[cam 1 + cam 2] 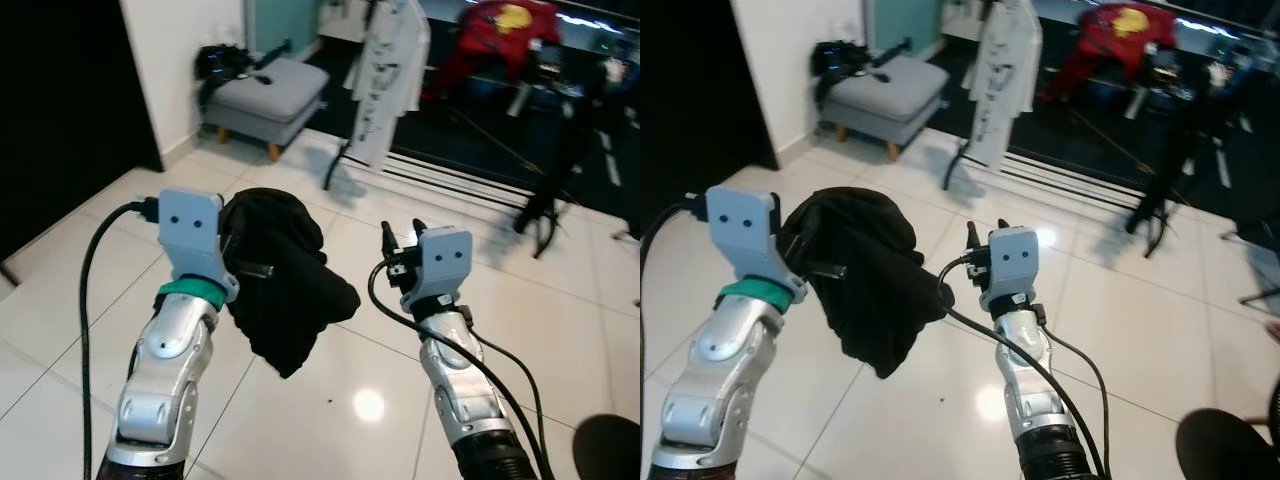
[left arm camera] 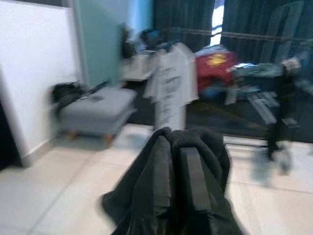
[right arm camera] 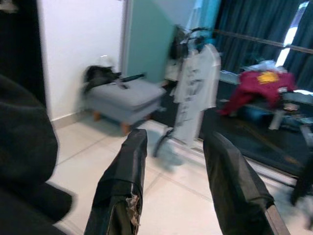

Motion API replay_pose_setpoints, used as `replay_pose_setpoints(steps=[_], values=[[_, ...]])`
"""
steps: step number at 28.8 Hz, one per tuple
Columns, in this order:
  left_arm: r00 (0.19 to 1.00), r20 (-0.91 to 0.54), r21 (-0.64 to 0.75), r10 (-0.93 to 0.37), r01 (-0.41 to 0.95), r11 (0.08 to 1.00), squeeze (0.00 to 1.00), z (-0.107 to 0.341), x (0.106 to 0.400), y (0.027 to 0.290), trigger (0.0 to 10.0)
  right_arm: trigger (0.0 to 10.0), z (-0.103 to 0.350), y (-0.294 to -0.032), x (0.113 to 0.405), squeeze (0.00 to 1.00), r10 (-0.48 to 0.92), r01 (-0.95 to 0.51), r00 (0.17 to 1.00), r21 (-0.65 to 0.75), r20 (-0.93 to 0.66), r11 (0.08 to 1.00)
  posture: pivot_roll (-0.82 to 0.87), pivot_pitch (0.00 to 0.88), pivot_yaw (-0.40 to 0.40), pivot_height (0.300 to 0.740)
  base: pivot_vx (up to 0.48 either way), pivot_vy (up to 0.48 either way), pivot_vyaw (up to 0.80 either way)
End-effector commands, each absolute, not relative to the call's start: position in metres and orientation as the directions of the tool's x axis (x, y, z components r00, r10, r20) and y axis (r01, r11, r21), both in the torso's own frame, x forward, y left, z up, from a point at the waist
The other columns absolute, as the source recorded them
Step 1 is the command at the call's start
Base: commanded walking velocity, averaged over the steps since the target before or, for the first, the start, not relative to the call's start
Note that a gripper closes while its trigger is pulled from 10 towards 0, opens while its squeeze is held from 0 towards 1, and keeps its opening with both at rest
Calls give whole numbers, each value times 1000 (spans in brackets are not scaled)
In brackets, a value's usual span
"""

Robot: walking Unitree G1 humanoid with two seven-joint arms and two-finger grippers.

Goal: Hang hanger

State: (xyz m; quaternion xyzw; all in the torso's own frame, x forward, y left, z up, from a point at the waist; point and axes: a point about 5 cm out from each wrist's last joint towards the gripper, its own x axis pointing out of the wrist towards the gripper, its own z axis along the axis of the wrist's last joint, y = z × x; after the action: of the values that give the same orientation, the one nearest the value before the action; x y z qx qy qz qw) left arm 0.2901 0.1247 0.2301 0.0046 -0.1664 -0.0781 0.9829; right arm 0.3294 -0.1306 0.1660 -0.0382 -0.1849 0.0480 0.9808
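A black garment (image 1: 285, 290) hangs bunched over my left gripper (image 2: 175, 147), whose two fingers press together with the cloth draped around them. A short dark bar (image 1: 256, 268) sticks out of the cloth near the wrist; I cannot tell whether it belongs to a hanger. To the garment's right my right gripper (image 1: 402, 235) is raised, open and empty, its fingers (image 3: 127, 166) spread wide. Ahead, across the tiled floor, stands a clothes rack (image 3: 254, 39) with a white printed shirt (image 1: 390, 70) hanging from it.
A red garment (image 1: 505, 35) lies on a dark surface behind the rack. A grey ottoman (image 1: 270, 95) with a black bag on it stands by the white wall at the left. The rack's far end, with something black hanging on it, stands at the right. Glossy tiles (image 1: 330, 400) lie between.
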Motion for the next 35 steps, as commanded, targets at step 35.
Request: replay_pose_setpoints(steps=[35], values=[[913, 380, 41, -149, 144, 989, 0, 238, 289, 124, 10000, 10000, 159, -128, 329, 0, 126, -102, 936, -90, 330, 991, 11, 60, -18, 740, 325, 0, -559]])
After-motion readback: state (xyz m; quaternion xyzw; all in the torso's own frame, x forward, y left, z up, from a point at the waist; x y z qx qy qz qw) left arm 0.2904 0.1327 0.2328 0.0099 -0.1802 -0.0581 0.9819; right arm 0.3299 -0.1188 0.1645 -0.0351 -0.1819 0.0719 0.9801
